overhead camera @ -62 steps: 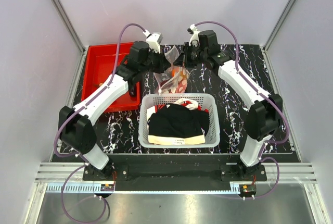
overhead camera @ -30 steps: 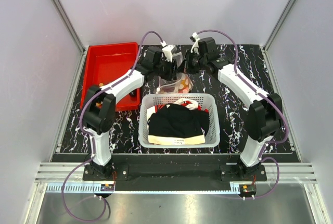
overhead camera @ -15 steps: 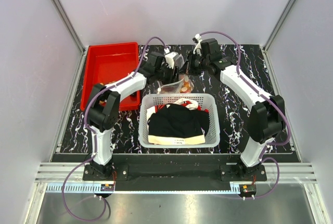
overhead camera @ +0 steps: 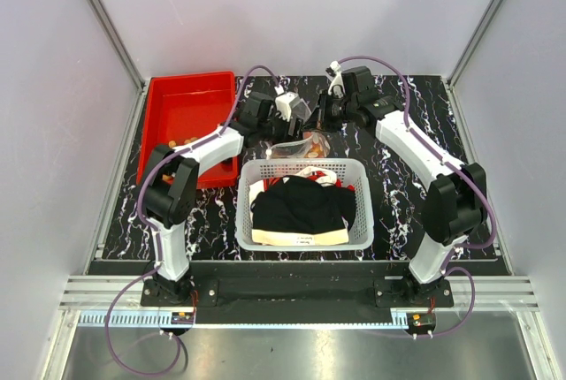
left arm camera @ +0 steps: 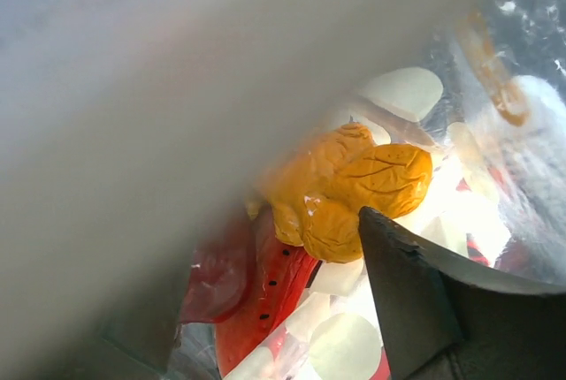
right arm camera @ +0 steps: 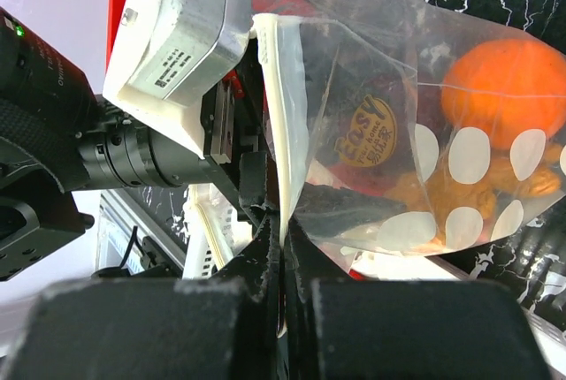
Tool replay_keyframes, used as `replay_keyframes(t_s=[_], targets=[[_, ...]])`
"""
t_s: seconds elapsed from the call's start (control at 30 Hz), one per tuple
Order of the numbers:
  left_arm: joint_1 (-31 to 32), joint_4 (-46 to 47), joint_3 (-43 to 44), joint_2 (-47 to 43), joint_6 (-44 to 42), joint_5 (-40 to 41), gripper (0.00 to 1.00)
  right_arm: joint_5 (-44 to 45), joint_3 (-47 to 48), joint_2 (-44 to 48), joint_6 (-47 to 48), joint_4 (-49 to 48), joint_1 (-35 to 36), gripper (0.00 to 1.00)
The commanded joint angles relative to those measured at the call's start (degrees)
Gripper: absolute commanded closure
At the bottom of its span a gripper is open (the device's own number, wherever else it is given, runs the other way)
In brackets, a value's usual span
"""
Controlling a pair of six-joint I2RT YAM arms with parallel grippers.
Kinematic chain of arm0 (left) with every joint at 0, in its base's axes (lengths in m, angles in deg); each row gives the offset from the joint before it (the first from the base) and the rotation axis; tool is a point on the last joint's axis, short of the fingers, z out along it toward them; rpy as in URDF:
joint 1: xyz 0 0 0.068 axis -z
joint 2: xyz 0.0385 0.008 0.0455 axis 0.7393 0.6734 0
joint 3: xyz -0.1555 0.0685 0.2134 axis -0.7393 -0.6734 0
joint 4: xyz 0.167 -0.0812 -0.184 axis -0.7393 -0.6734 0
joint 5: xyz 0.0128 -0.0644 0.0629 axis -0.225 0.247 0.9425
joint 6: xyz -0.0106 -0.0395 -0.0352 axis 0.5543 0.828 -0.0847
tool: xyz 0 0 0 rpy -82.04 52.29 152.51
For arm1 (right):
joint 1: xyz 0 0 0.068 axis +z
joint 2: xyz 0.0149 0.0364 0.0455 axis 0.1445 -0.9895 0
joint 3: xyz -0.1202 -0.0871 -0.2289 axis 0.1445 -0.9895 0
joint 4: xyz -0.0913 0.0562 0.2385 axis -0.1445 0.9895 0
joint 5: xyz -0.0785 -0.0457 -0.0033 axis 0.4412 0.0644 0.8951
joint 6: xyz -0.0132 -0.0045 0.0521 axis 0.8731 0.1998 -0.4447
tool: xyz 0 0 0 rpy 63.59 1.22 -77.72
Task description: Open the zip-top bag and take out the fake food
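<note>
The clear zip-top bag [overhead camera: 301,144] hangs between both grippers behind the basket. My right gripper [right arm camera: 283,230] is shut on its white zip strip [right arm camera: 287,115]. My left gripper [overhead camera: 296,118] is open at the bag's mouth, with one finger [right arm camera: 354,208] inside the bag and the other [right arm camera: 252,177] outside the strip. Fake food fills the bag: an orange fruit [right arm camera: 500,79] and brown nuts [right arm camera: 522,181]. In the left wrist view a yellow-orange nut piece [left arm camera: 354,190] and a red seeded wedge [left arm camera: 265,296] lie just past my dark finger [left arm camera: 424,300].
A white mesh basket [overhead camera: 248,221] holding black and white clothes stands in front of the bag. The red bin [overhead camera: 186,119] lies at the back left with a few small pieces [overhead camera: 177,142] near its front edge. The tabletop is black marble.
My left jaws have spread wider at the bag's mouth, and the left arm has drawn in closer to the bag. The right gripper keeps its pinch on the strip.
</note>
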Motion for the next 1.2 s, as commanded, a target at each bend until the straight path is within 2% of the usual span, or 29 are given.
replay_keyframes(t_s=[0.0, 0.07, 0.17, 0.27, 0.37, 0.6, 0.73, 0.77, 0.87, 1.0, 1.07, 1.17], targets=[[1.99, 1.62, 0.06, -3.78, -3.94, -6.72, 0.21, 3.43, 1.14, 1.19, -0.42, -7.52, -1.27, 1.0], [1.9, 2.23, 0.67, -3.6, -2.72, -5.41, 0.21, 3.43, 1.66, 1.11, -0.42, -7.43, -1.36, 1.0], [1.64, 0.41, 2.95, -2.29, 0.44, 2.41, 0.25, 2.64, 4.12, -0.56, -0.33, -7.69, -1.36, 1.0], [0.94, 2.84, 2.96, -2.89, 4.65, 9.78, 0.27, 1.59, 8.85, -3.28, -0.16, -7.78, -1.44, 1.0], [-1.35, 3.99, 2.78, -3.42, 8.69, 9.72, 0.27, 1.06, 12.98, -7.49, 0.02, -7.87, -1.36, 1.0], [-4.86, 3.03, 5.24, -1.32, 10.12, 6.12, 0.22, -1.31, 23.19, -17.08, -2.43, -8.31, -1.36, 1.0], [-5.31, -1.27, 8.23, 0.62, 6.45, 3.57, 0.19, -2.8, 27.15, -21.12, -3.76, -8.31, -2.15, 1.0], [-5.13, -1.54, 8.23, 0.71, 5.47, 2.0, 0.16, -3.51, 27.59, -22.0, -4.19, -8.48, -2.41, 1.0], [-5.13, -2.6, 7.27, 0.27, 2.74, 1.45, 0.16, -5.8, 25.33, -21.93, -5.95, -9.8, -4.25, 1.0], [-3.82, -3.38, 7.0, 1.05, 2.56, 6.28, 0.3, -5.89, 19.96, -18.94, -5.7, -12.0, -5.31, 1.0], [-3.2, -4.7, 8.05, 2.19, 6.94, 11.46, 0.52, -5.89, 17.67, -17.54, -5.26, -12.26, -5.31, 1.0], [-3.11, -1.21, 6.4, 0.28, 12.05, 14.81, 0.67, -6.15, 14.42, -16.04, -4.82, -12.53, -5.31, 1.0]])
